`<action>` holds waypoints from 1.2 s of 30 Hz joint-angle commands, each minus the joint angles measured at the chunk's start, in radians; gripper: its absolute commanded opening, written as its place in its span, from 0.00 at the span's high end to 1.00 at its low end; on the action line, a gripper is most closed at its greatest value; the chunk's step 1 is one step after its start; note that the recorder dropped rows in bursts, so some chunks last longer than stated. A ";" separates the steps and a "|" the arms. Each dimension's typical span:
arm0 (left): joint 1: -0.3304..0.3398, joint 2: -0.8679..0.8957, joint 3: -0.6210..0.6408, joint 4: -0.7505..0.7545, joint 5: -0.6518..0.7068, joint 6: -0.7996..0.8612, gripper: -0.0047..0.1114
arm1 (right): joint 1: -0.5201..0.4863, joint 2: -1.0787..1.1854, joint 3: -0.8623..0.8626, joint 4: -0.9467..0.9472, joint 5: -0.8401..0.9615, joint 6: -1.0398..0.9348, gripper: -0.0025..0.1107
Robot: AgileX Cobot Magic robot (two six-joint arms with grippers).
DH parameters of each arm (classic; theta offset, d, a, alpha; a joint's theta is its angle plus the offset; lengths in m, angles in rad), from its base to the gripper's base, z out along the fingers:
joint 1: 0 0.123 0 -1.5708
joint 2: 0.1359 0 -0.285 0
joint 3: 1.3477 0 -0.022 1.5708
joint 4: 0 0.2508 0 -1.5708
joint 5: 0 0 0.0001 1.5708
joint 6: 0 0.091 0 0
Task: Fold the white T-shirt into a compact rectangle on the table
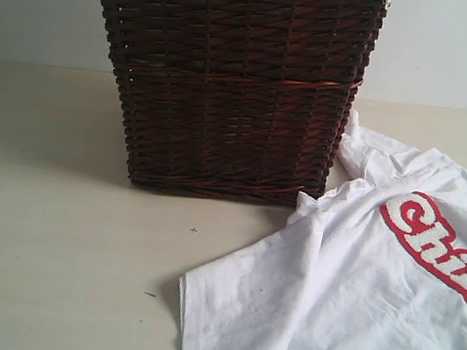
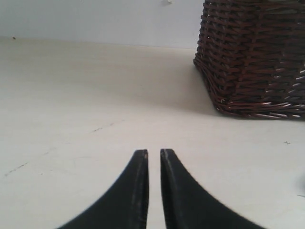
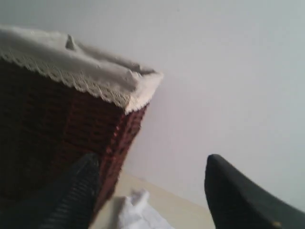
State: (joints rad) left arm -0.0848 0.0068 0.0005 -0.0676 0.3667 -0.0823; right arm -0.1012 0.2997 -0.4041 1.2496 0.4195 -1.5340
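Observation:
The white T-shirt [image 1: 354, 310] lies rumpled on the table [image 1: 56, 227] at the right, its red-outlined lettering [image 1: 435, 247] facing up and one corner bunched against the basket. Neither gripper shows in the exterior view. In the left wrist view my left gripper [image 2: 154, 152] hangs low over bare table [image 2: 95, 95], its fingers almost together with only a thin slit and nothing between them. My right gripper [image 3: 152, 160] stands wide open and empty, raised beside the basket. A small piece of the T-shirt [image 3: 136, 212] shows below, between its fingers.
A tall dark brown wicker basket [image 1: 230, 86] with a cream lace trim [image 3: 71, 62] stands at the back middle of the table, also seen in the left wrist view [image 2: 252, 57]. A pale wall [image 3: 228, 71] runs behind it.

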 commanded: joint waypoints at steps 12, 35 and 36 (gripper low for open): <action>-0.006 -0.007 -0.001 0.002 -0.006 0.002 0.86 | -0.006 -0.144 0.059 -0.203 -0.264 0.812 0.70; -0.006 -0.007 -0.001 0.002 -0.006 0.002 0.86 | 0.101 -0.147 0.245 -0.717 -0.123 0.898 0.98; -0.006 -0.007 -0.001 0.002 -0.006 0.002 0.86 | 0.121 -0.147 0.245 -0.769 -0.168 0.953 0.98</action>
State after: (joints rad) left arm -0.0848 0.0068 0.0005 -0.0676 0.3667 -0.0823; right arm -0.0057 0.1589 -0.1618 0.5957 0.3528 -0.6641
